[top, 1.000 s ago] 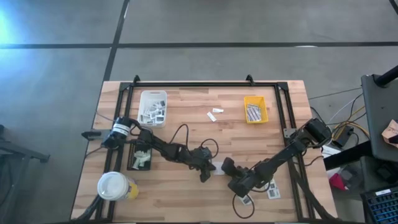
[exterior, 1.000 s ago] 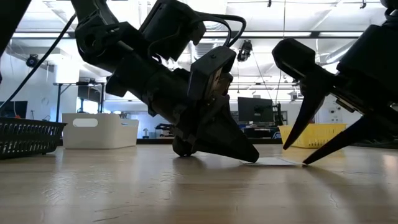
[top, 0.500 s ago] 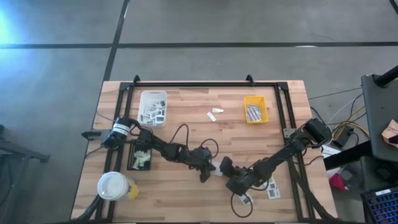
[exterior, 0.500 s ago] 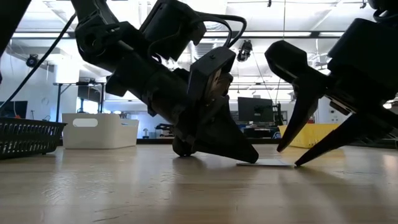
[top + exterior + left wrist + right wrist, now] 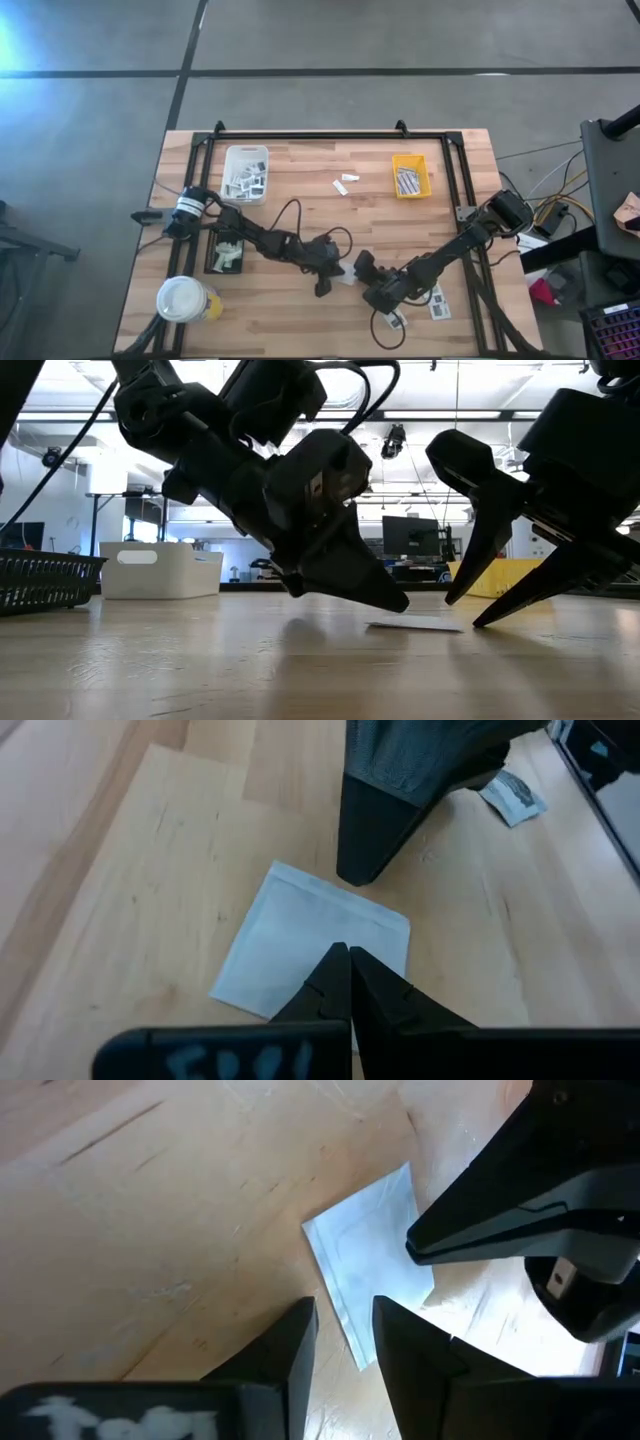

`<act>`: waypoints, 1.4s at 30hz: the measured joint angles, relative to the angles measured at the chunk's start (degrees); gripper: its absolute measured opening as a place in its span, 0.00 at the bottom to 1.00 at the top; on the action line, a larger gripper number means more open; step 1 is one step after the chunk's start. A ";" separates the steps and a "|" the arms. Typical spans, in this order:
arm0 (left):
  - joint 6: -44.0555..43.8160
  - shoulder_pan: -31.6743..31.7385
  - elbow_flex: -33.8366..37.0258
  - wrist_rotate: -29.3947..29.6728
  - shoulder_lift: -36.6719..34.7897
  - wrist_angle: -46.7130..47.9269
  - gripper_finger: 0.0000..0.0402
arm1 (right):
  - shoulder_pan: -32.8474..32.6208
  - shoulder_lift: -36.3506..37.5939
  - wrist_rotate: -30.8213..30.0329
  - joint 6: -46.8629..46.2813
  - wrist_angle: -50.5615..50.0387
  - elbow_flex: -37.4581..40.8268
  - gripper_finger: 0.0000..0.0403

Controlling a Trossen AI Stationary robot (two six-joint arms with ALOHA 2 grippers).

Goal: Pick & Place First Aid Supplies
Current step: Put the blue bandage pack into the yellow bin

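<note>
One flat white packet (image 5: 310,935) of the first aid supplies lies flat on the wooden table near its middle, also seen as the packet (image 5: 415,625) in the low view. My left gripper (image 5: 398,602) is shut and hangs just above the packet's left part, tip slanting down, clear of it. My right gripper (image 5: 345,1315) stands open at the packet's other side, fingers slanting down toward it. One of its fingertips (image 5: 356,875) is at the packet's far edge. My right gripper has one fingertip (image 5: 478,622) down at table level beside the packet's edge (image 5: 458,625). I cannot tell whether it touches the packet. The packet lies flat on the table.
A white tray (image 5: 246,172) with packets stands at the back left and a yellow tray (image 5: 410,176) at the back right. A black tray (image 5: 225,252) and a white-topped cup (image 5: 185,298) are at the left. Loose packets (image 5: 438,300) lie near the right arm, small pieces (image 5: 345,182) farther back.
My left gripper, its shut tip down on the packet a second ago, has risen clear of it and rolled about its own axis. The packet has stayed flat on the table. My right gripper's fingers have swung slightly toward the packet.
</note>
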State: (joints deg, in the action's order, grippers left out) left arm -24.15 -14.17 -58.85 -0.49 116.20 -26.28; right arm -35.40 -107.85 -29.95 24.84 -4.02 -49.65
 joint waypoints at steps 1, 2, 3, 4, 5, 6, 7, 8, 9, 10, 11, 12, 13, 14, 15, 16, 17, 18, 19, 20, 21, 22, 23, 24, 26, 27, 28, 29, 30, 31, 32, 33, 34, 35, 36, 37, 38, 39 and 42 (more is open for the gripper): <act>0.94 -0.03 0.00 0.01 0.00 -0.07 0.00 | 0.00 0.00 0.00 0.00 -0.04 0.00 0.27; 2.13 -0.04 0.00 0.02 -0.07 -0.11 0.00 | 0.00 0.00 0.02 -0.08 -0.04 0.00 0.27; 3.55 -0.11 0.05 -0.01 -0.36 -0.03 0.00 | 0.00 0.00 0.02 -0.51 -0.07 0.00 0.27; 5.29 -0.21 0.07 -0.02 -0.65 0.30 0.00 | 0.00 0.00 0.00 -1.07 -0.08 0.00 0.27; 7.22 -0.41 0.07 -0.04 -0.95 0.87 0.00 | 0.00 0.00 0.02 -1.72 -0.12 0.02 0.27; 9.34 -0.63 0.07 -0.04 -1.33 1.75 0.00 | 0.00 0.01 0.02 -2.34 -0.18 0.04 0.27; 11.55 -0.91 0.07 -0.04 -1.79 3.12 0.00 | 0.00 0.02 0.02 -2.74 -0.17 0.04 0.27; 14.04 -1.22 0.07 -0.04 -2.00 4.09 0.00 | -0.02 0.02 0.02 -3.01 -0.17 0.06 0.27; 16.64 -1.57 0.07 -0.04 -2.23 4.83 0.00 | -0.02 0.02 0.01 -3.19 -0.21 0.10 0.27; 18.94 -1.97 0.07 -0.11 -2.45 5.69 0.00 | -0.02 0.02 -0.02 -3.40 -0.21 0.11 0.27; 20.86 -2.38 0.07 -0.51 -2.54 5.95 0.00 | -0.02 0.02 -0.02 -3.47 -0.14 0.11 0.27; 22.13 -2.72 0.07 -0.96 -2.56 5.89 0.00 | -0.02 0.02 -0.03 -3.45 -0.15 0.11 0.27; 22.59 -3.02 0.07 -1.14 -2.58 5.90 0.00 | -0.02 0.02 -0.04 -3.43 -0.09 0.11 0.27; 22.54 -3.24 0.07 -1.12 -2.48 5.86 0.00 | -0.02 0.02 -0.02 -3.43 0.02 0.13 0.27; 22.13 -3.31 0.07 -0.65 -2.34 5.88 0.00 | 0.02 0.02 -0.04 -3.41 0.03 0.13 0.27; 21.51 -3.33 0.07 0.62 -2.29 6.35 0.00 | 0.13 0.02 -0.02 -3.41 0.03 0.13 0.27; 20.81 -3.30 0.07 2.07 -2.27 7.21 0.00 | 0.15 0.02 -0.02 -3.41 0.07 0.13 0.27; 19.83 -3.20 0.07 3.58 -2.27 8.33 0.00 | 0.15 0.02 -0.01 -3.37 0.07 0.13 0.27; 19.02 -3.08 0.06 4.58 -2.27 9.11 0.00 | 0.19 0.02 -0.01 -3.03 0.08 0.13 0.26; 18.47 -2.94 0.02 5.57 -2.27 9.76 0.00 | 0.22 0.02 0.01 -2.27 0.11 0.13 0.26; 18.21 -2.82 0.04 5.83 -2.27 9.92 0.00 | 0.22 0.02 0.02 -1.38 0.11 0.13 0.26; 18.05 -2.81 0.04 5.74 -2.27 9.90 0.00 | 0.22 0.02 0.02 -0.47 0.13 0.13 0.25; 17.88 -2.81 0.04 5.65 -2.27 9.95 0.00 | 0.22 0.02 0.06 0.36 0.17 0.13 0.25; 17.45 -2.81 0.04 5.47 -2.27 10.03 0.00 | 0.22 0.02 0.09 0.96 0.29 0.15 0.25; 16.51 -2.78 0.04 4.88 -2.27 10.05 0.00 | 0.29 0.02 0.09 1.55 0.42 0.15 0.25; 16.01 -2.78 0.06 4.46 -2.27 10.09 0.00 | 0.50 0.02 0.12 1.88 0.54 0.15 0.25; 15.38 -2.78 0.07 4.12 -2.27 10.16 0.00 | 0.77 0.02 0.23 2.30 0.65 0.16 0.25; 14.85 -2.78 0.07 3.80 -2.10 10.14 0.00 | 1.04 0.02 0.31 2.73 0.92 0.18 0.26; 14.22 -2.77 0.07 3.39 -1.82 9.85 0.00 | 1.32 0.02 0.43 3.25 1.26 0.24 0.26; 13.75 -2.76 0.05 2.98 -1.50 9.69 0.00 | 1.63 0.02 0.53 3.86 1.52 0.26 0.26; 13.32 -2.76 0.01 2.68 -0.98 9.41 0.00 | 1.93 0.02 0.67 4.58 1.89 0.30 0.27; 13.04 -2.73 -0.04 2.27 -0.70 9.20 0.00 | 2.27 0.00 0.80 5.28 2.30 0.29 0.27; 12.98 -2.72 -0.04 1.78 -0.19 9.19 0.00 | 2.51 0.00 0.91 5.98 2.57 0.26 0.27; 12.92 -2.70 -0.08 1.32 0.38 9.09 0.00 | 2.68 0.00 1.11 6.46 2.73 0.26 0.27; 12.94 -2.70 -0.11 1.20 0.55 8.91 0.00 | 2.91 0.00 1.14 6.89 2.87 0.26 0.27; 12.92 -2.70 -0.11 1.18 0.64 8.96 0.00 | 3.01 0.00 1.14 7.17 2.91 0.26 0.27; 12.92 -2.66 -0.09 1.05 0.77 8.96 0.00 | 3.10 0.00 1.14 7.55 2.94 0.25 0.26; 12.90 -2.59 -0.09 0.98 0.81 8.98 0.00 | 3.17 0.00 1.12 8.10 2.98 0.24 0.26; 12.91 -2.35 0.04 0.29 0.83 8.32 0.00 | 3.41 0.00 1.09 8.57 3.02 0.24 0.25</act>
State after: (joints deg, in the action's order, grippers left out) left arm -11.24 -16.52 -58.81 -0.20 117.03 -17.96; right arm -31.99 -107.85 -28.86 33.41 -0.99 -49.41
